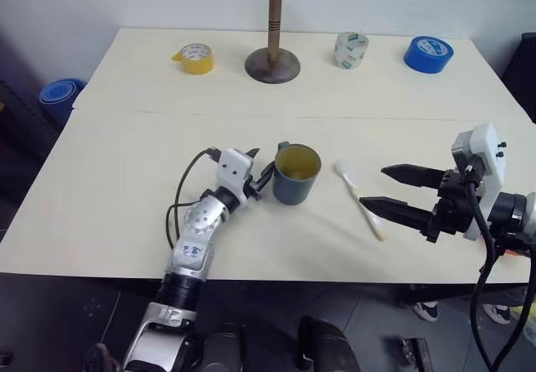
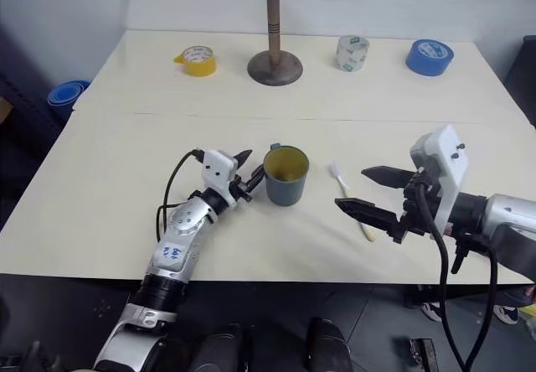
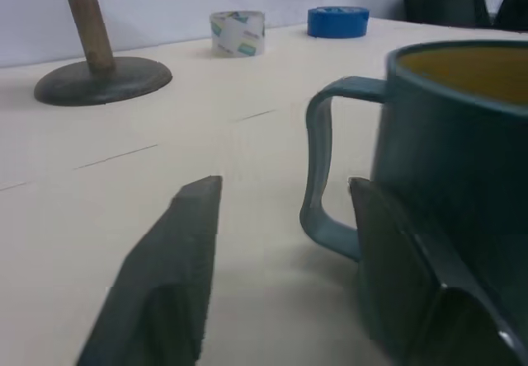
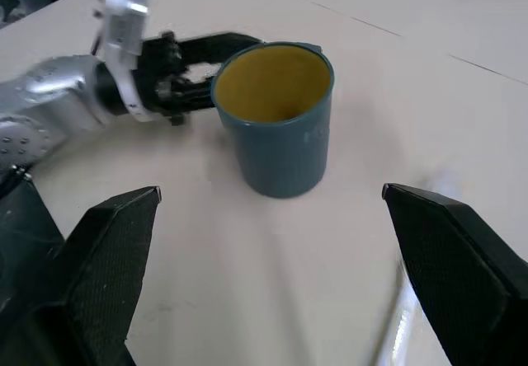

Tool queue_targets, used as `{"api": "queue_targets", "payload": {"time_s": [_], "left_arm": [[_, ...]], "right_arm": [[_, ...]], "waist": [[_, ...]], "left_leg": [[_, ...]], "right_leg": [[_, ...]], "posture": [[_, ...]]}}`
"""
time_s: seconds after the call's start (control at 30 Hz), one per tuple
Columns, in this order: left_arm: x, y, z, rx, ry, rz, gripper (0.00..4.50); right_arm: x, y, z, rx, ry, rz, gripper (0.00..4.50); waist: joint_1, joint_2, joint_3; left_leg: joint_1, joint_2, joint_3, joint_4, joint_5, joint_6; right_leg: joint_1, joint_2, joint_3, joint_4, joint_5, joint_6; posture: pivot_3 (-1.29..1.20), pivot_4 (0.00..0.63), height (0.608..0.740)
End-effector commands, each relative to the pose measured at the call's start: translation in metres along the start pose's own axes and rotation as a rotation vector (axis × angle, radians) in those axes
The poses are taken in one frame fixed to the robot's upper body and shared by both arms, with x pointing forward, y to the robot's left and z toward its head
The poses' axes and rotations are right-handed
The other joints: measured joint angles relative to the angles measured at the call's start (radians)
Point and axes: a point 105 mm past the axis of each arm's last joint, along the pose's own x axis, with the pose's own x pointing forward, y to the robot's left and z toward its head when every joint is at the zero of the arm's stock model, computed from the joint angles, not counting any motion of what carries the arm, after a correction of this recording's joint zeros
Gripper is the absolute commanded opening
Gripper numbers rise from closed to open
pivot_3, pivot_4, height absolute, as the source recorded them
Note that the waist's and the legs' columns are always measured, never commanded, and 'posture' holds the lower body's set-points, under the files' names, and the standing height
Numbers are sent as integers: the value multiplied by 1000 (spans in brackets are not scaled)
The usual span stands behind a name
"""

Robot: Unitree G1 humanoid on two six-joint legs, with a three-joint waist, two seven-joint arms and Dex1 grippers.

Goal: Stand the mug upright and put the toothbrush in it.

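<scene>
The dark teal mug point(image 1: 296, 173) stands upright near the middle of the pale table point(image 1: 117, 188), its yellowish inside showing. My left gripper point(image 1: 260, 169) lies low at the mug's left side and is open. The loop handle point(image 3: 318, 168) sits between its two fingers without being clamped, and one finger lies close along the mug's wall. The white toothbrush point(image 1: 360, 198) lies flat just right of the mug, bristle head toward the far side. My right gripper point(image 1: 374, 186) hovers open over the table just right of the toothbrush, pointing left toward the mug point(image 4: 276, 119).
Along the table's far edge stand a yellow tape roll point(image 1: 195, 58), a wooden stand with a round base point(image 1: 273, 64), a whitish tape roll point(image 1: 352, 49) and a blue tape roll point(image 1: 428, 54). A blue object point(image 1: 60, 95) lies off the table's left side.
</scene>
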Motion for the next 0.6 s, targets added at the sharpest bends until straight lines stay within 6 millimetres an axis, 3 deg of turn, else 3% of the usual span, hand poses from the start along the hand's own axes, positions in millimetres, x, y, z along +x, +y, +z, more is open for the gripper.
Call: {"api": "queue_targets", "payload": {"time_s": [0.03, 0.13, 0.2, 0.37, 0.47, 0.6], "left_arm": [[-17, 27, 34, 55, -31, 6, 2782], [-36, 49, 59, -49, 65, -181, 2782], [-47, 45, 79, -138, 121, -372, 2782], [-83, 29, 143, -48, 183, -815, 2782], [-94, 20, 156, -11, 222, -942, 2782], [-103, 11, 159, 63, 252, -1036, 2782]], "right_arm": [[4, -11, -4, -2, 7, -63, 4500], [17, -21, -19, 40, 38, -126, 4500], [25, -26, -26, 46, 56, -158, 4500], [57, -43, -45, 39, 111, -263, 4500], [70, -55, -52, 36, 132, -310, 4500], [85, -67, -66, 60, 165, -348, 4500]], "waist": [[-1, 0, 0], [-6, 3, -2], [-3, 0, 0], [-25, 0, 0], [-28, 5, -1], [-29, 6, -1]], "left_leg": [[0, 0, 0, 0, 0, 0], [0, 0, 0, 0, 0, 0], [0, -1, 0, 0, 0, 0], [0, 0, -1, -2, 0, -1], [0, 0, 0, -3, 0, -1], [0, 0, 0, -3, 0, -2]], "right_leg": [[0, 0, 0, 0, 0, 0], [0, 0, 0, 1, 0, 0], [0, -1, 0, 0, 0, 0], [-1, 0, -1, 0, 0, 0], [-1, 1, -2, 0, 0, 0], [-1, 1, -2, 0, 0, 0]], "posture": [[0, 150, 740], [0, 150, 740], [0, 150, 740], [0, 150, 740], [0, 150, 740], [0, 150, 740]]}}
